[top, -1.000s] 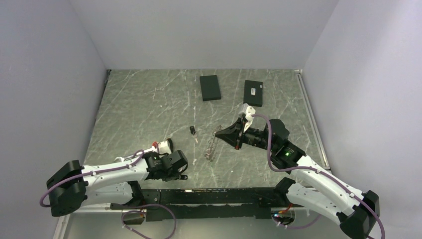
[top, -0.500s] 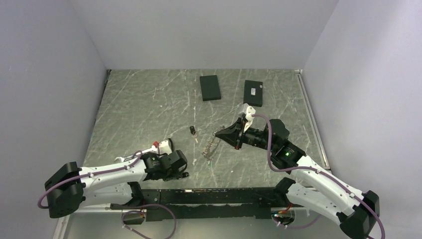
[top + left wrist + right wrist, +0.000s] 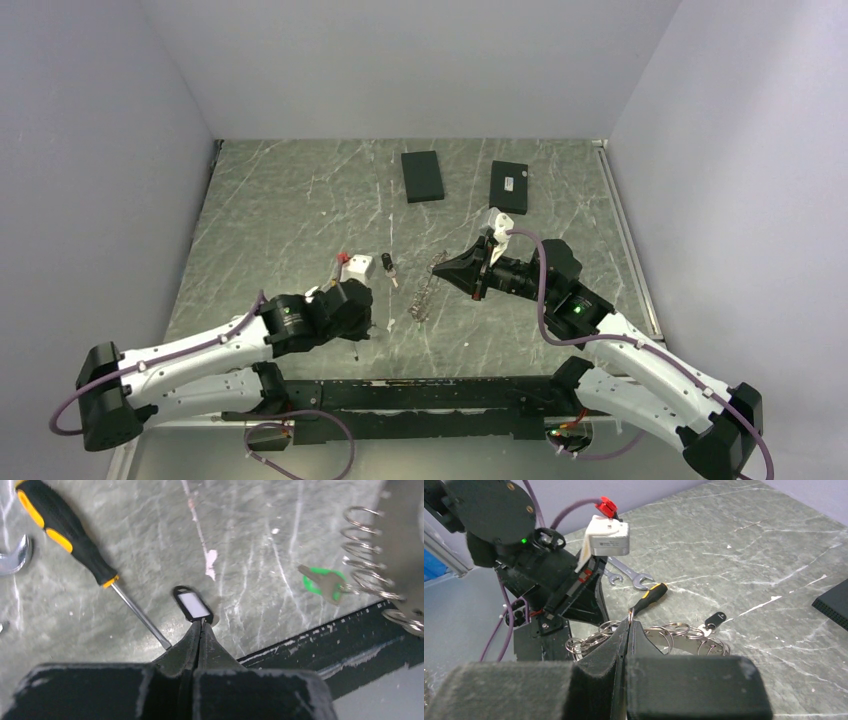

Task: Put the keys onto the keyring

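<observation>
Black plastic head with a pale window: a key point(image 3: 192, 604) juts straight out past the tips of the left gripper point(image 3: 201, 626). The fingers are pressed together with no gap. They seem to pinch the key's blade end, though the contact is hidden at the tips. The hole in the head points away from the fingers and stays free.

The right gripper point(image 3: 629, 626) is clamped shut on the top end of the keyring point(image 3: 424, 290). The ring hangs from it, and its wire loops point(image 3: 669, 629) spread just ahead of those fingertips. In the left wrist view the loops sit well off to the right of the left fingertips, with the green tag point(image 3: 322, 580) at the low end. A 2nd key point(image 3: 714, 619) lies flat on the table point(image 3: 280, 200), ahead and to the right of the right fingertips and just beside the loops. A screwdriver point(image 3: 65, 530) lies to the left of the left fingers, and a wrench point(image 3: 15, 555) lies farther left.

I judge each key to be very light and rigid, with a smooth head that could swivel in a fingertip pinch. Gripping the blade, or the head's flat faces, leaves the hole open for threading. The keyring is stiff metal, but its loops dangle loosely and will probably swing and spring back. It needs holding close to the 1 loop being threaded.
</observation>
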You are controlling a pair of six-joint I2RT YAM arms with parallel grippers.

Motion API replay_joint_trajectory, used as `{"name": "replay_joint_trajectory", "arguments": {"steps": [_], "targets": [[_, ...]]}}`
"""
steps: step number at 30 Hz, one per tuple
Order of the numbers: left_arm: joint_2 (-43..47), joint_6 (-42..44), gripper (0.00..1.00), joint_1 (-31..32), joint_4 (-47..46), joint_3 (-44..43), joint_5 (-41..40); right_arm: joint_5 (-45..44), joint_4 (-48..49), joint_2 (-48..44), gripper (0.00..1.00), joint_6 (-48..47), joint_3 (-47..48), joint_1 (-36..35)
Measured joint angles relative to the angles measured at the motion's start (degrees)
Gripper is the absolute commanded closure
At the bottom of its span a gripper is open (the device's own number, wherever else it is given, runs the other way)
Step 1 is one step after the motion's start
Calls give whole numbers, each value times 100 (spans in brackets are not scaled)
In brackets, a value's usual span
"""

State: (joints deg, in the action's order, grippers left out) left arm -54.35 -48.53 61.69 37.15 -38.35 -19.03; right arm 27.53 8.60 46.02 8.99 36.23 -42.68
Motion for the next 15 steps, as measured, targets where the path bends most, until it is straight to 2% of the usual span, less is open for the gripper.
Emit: {"name": "replay_joint_trajectory", "arguments": {"steps": [15], "targets": [[656,3193,100,4,-658,-490,1029,214,-4,153,100,4,0,-15]]}}
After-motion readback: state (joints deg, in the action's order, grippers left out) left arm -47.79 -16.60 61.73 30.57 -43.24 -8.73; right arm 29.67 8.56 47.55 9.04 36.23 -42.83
